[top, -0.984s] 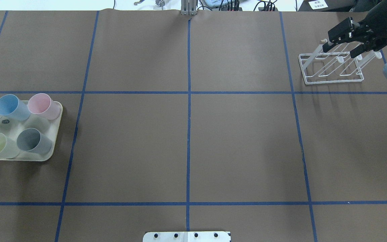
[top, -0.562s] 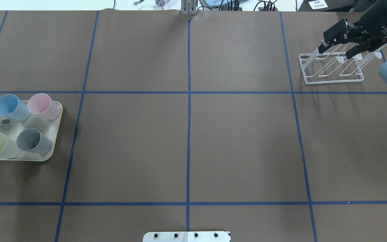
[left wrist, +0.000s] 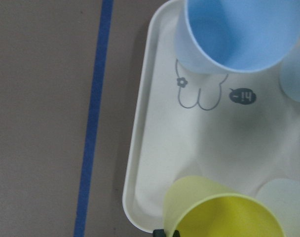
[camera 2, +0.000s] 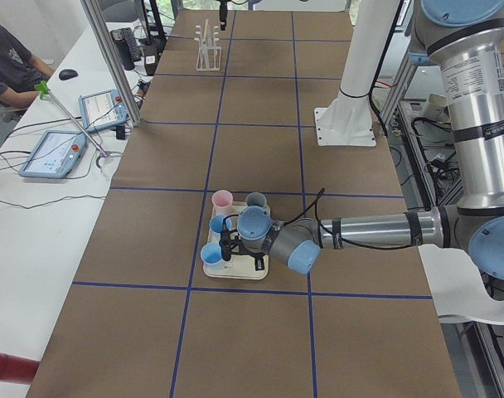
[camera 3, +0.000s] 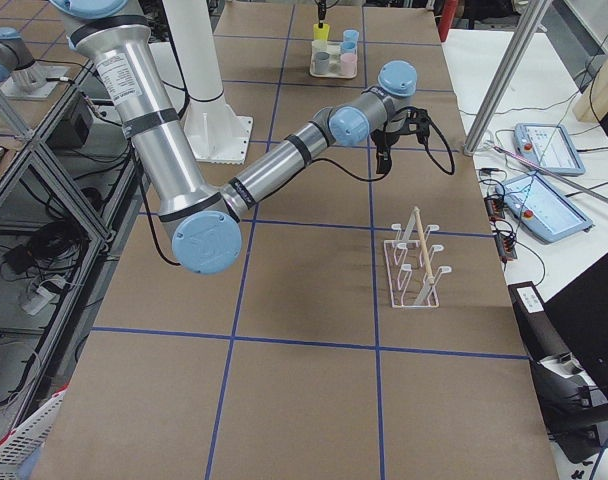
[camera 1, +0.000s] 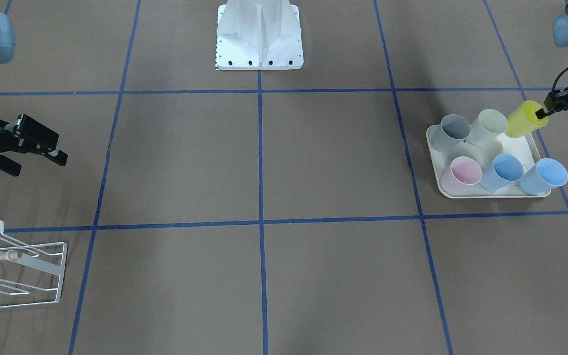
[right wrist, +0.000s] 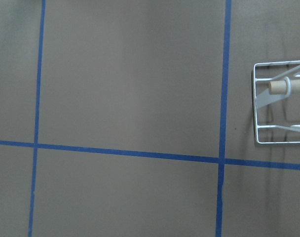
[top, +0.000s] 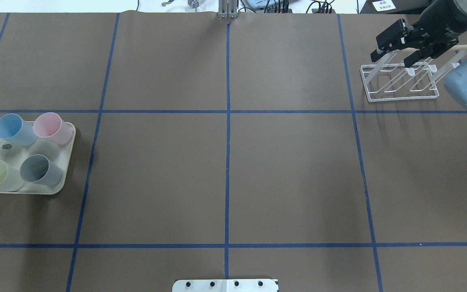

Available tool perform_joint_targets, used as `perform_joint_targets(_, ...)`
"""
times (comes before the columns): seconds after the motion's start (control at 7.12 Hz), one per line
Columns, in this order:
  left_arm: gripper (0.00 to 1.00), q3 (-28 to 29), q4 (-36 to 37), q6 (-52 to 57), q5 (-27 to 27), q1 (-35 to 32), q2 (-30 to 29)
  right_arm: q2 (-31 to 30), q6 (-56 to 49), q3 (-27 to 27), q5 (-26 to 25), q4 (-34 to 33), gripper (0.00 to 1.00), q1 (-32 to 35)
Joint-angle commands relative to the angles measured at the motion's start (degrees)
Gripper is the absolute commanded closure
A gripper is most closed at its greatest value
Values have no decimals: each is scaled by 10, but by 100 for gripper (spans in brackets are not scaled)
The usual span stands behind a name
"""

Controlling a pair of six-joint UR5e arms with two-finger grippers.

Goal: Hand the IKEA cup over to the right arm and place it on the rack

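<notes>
Table [top: 290,170]: brown surface, blue tape grid.
Tray [camera 1: 491,195]: at the robot's left end; carries five cups [camera 1: 465,171].
Rack [top: 410,71]: at the right end.
Yellow cup [camera 1: 521,120]: tilted at the tray's corner.
Left pincer [camera 1: 543,112]: clamped on the yellow cup's rim.
Right pincer [top: 390,60]: jaws wide apart, holding nothing, raised near the rack.

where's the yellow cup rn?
Front-facing view, right side: the yellow cup is at the tray corner nearest the robot, beside the pale green cup, with the left gripper at its rim.
</notes>
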Motion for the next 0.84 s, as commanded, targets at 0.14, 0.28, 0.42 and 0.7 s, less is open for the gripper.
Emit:
perform_joint_targets(0.14, 100, -92, 134, 13, -37, -79, 5, 15, 0, 0, -20, 0, 0, -14)
perform_joint_targets(0.28, 100, -127, 180, 13, -35, -85, 5, 16, 5, 0, -20, 0, 0, -15)
perform_joint_targets(0.42, 100, -170, 233, 13, -13, -93, 4, 19, 9, 0, -23, 0, 0, -21)
perform_joint_targets(0.7, 100, -242, 382, 12, 30, -102, -45, 36, 36, -2, -53, 0, 0, -40)
